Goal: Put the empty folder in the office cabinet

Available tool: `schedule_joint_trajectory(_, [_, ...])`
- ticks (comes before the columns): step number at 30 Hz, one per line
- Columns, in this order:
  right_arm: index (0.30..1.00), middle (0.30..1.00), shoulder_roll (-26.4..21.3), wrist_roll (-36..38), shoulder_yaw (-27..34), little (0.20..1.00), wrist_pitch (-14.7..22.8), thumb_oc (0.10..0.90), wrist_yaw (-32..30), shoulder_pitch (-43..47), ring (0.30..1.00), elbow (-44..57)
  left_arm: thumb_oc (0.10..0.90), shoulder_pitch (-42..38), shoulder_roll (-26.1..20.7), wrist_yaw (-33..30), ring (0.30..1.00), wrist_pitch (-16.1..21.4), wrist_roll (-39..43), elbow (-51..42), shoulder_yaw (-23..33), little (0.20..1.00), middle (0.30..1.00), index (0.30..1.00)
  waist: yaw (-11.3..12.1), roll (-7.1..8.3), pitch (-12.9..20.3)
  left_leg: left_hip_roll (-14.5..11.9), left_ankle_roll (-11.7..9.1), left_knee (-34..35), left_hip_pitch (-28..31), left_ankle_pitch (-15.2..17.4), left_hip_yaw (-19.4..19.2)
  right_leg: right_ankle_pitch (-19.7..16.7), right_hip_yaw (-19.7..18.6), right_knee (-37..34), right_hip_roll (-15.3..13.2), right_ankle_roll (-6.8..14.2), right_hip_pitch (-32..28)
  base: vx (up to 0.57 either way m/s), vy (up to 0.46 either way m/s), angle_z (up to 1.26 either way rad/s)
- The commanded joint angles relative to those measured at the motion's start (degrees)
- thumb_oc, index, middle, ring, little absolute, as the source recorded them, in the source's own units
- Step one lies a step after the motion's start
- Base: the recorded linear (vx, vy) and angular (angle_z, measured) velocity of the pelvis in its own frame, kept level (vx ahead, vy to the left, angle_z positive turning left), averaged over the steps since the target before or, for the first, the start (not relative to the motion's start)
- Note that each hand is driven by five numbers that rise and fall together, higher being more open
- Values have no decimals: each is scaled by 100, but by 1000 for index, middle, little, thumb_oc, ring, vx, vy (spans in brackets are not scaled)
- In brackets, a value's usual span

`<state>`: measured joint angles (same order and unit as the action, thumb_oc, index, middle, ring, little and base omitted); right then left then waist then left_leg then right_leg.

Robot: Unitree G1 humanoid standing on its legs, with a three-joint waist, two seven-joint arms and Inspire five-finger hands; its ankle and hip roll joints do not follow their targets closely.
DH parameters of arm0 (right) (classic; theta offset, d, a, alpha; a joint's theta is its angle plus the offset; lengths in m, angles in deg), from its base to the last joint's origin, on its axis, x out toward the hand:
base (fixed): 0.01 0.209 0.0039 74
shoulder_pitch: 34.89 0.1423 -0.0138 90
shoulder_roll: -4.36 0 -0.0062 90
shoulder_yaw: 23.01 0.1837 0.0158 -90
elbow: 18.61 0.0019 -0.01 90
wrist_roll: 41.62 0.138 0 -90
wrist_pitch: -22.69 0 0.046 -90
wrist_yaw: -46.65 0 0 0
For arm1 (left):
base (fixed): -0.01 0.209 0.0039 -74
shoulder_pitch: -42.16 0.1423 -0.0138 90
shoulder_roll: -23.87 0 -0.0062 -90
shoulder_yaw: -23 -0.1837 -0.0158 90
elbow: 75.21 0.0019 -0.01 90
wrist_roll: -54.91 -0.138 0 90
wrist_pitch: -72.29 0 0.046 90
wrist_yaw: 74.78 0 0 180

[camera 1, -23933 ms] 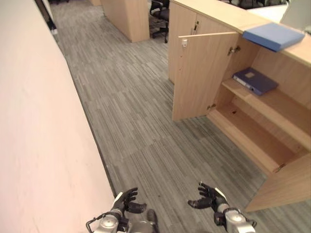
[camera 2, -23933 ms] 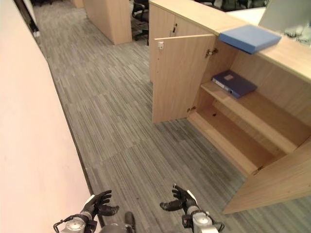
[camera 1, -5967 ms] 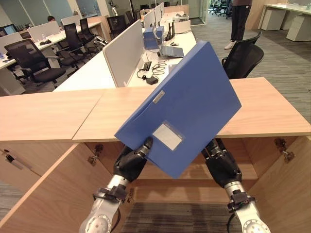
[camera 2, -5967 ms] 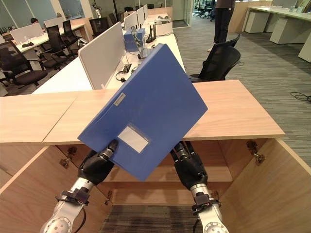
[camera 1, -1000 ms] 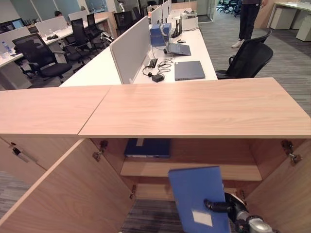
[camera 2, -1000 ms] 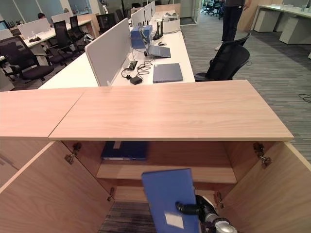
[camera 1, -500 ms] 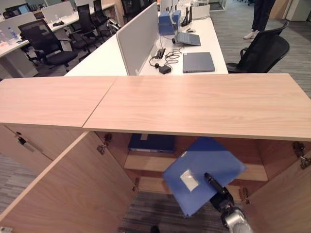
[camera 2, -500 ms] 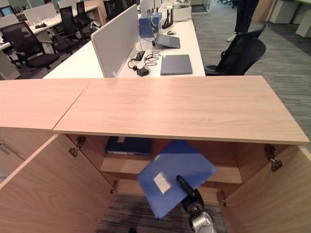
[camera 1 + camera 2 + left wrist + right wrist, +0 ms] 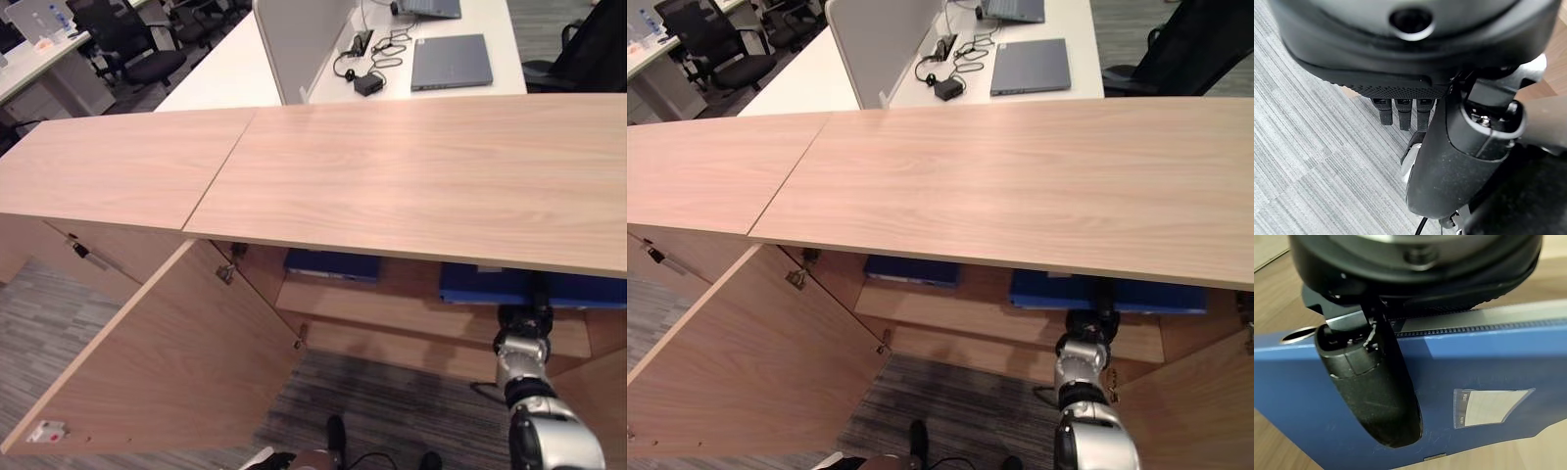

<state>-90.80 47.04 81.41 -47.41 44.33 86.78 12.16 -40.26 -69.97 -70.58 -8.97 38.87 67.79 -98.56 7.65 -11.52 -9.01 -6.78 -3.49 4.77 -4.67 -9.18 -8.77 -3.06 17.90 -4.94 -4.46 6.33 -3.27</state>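
Blue folder: the flat blue plastic folder with a clear label pocket (image 9: 1484, 382) lies flat on the upper shelf of the cabinet, at its right side, under the top board; only its near edge (image 9: 1136, 294) shows from the head views. It lies flat because the shelf gap is low and the neighbouring folder is stored the same way.

Second folder: a dark blue flat folder (image 9: 331, 264) lies on the same shelf to the left, apart from the first.

Office cabinet: the light wooden cabinet (image 9: 421, 176) has a wide top board that overhangs the shelf; its left door (image 9: 167, 362) stands swung open toward the near side, which leaves the shelf reachable.

Right robot hand: the right robot hand (image 9: 1371, 387) reaches far in under the top board, its thumb pressed on the folder's upper face. Its fingers are hidden past the folder, so whether they pinch it cannot be told. The arm (image 9: 1083, 367) rises from the near right straight to the shelf.

Left robot hand: the left robot hand (image 9: 1403, 113) hangs low over the grey striped carpet (image 9: 1312, 147), fingers straight and relaxed, holding nothing.

Stage: judged from the folder's rest on the shelf, placement looks nearly complete; release and withdrawal of the right hand appear to remain.

Background: a white office bench (image 9: 294, 69) with a closed grey laptop (image 9: 451, 61) stands beyond the cabinet.
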Motion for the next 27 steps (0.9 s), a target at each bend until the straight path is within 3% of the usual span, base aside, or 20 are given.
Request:
schedule_joint_trajectory(1, [300, 300, -679, 109, 16, 300, 309, 400, 213, 1249, 300, -115, 800, -483, -391, 158, 900, 326, 91, -474, -447, 900, 900, 900, 204, 267, -177, -17, -316, 6, 435, 624, -6, 1079, -548, 731, -317, 170, 440, 11, 34, 1])
schedule_joint_trajectory(6, [300, 300, -1569, 214, -189, 300, 51, 400, 184, 2287, 300, -836, 800, -523, -564, 336, 900, 367, 378, -710, -610, 900, 900, 900, 423, -12, -274, 52, -313, -46, 133, 579, 12, 1210, -543, 1103, -474, 234, 945, 12, 17, 2])
schedule_joint_trajectory(8, [300, 300, -2084, 221, -273, 300, -73, 400, 182, 2746, 300, -1090, 800, -568, -734, 498, 900, 434, 340, -959, -828, 900, 900, 900, 544, -232, -380, 56, -318, -370, -221, 651, 58, 1307, -515, 1606, -694, 281, 1398, -6, 56, 1])
schedule_joint_trajectory(12, [300, 300, -2641, 224, -327, 300, -137, 400, 69, 3243, 300, -1295, 800, -688, -833, 628, 900, 495, 374, -1190, -1051, 900, 900, 900, 612, -351, -470, 145, -378, -1385, -1220, 996, 295, 1737, -582, 2884, -1092, 300, 2382, -13, 44, 35])
schedule_joint_trajectory(14, [300, 300, -3162, 104, -519, 300, -69, 400, -44, 3410, 300, -1412, 800, -490, -1030, 339, 900, 634, 129, -1094, -1147, 900, 900, 900, 703, -387, -444, 230, -435, -1835, -1684, 1188, 355, 1980, -642, 3404, -1279, 331, 2776, 44, 5, 87])
schedule_joint_trajectory(15, [300, 300, -3410, -81, -711, 300, -106, 400, -178, 3555, 300, -1494, 800, -434, -1054, 317, 900, 618, 126, -1073, -1168, 900, 900, 900, 738, -479, -465, 270, -460, -2070, -1932, 1242, 373, 2034, -706, 3739, -1384, 343, 3053, 18, 25, 69])
schedule_joint_trajectory(20, [300, 300, -3763, -479, -1122, 300, -207, 400, -407, 3997, 300, -1637, 800, -453, -1061, 214, 900, 672, 281, -1008, -1127, 900, 900, 900, 801, -655, -486, 351, -445, -2371, -2437, 1366, 318, 2272, -951, 4446, -1548, 315, 3750, 8, 21, 4])
schedule_joint_trajectory(21, [380, 380, -3784, -546, -1211, 380, -247, 453, -409, 4042, 380, -1656, 800, -458, -1027, 206, 900, 675, 312, -972, -1121, 900, 900, 900, 802, -669, -480, 387, -446, -2391, -2528, 1374, 309, 2284, -985, 4523, -1560, 333, 3883, 0, 0, 0])
schedule_joint_trajectory(22, [900, 900, -3799, -553, -1212, 900, -248, 800, -433, 4075, 900, -1684, 800, -450, -1011, 175, 900, 684, 301, -939, -1117, 900, 900, 900, 794, -690, -466, 396, -437, -2399, -2579, 1383, 309, 2302, -1027, 4578, -1569, 338, 3965, 37, 31, 0])
schedule_joint_trajectory(27, [900, 900, -3868, -1313, -1642, 900, -547, 800, -991, 4446, 900, -2191, 800, -539, -820, 25, 900, 614, 542, -759, -981, 900, 900, 900, 742, -689, -444, 487, -393, -2355, -2638, 1389, 278, 2320, -1123, 4738, -1590, 335, 4131, 12, 11, -1])
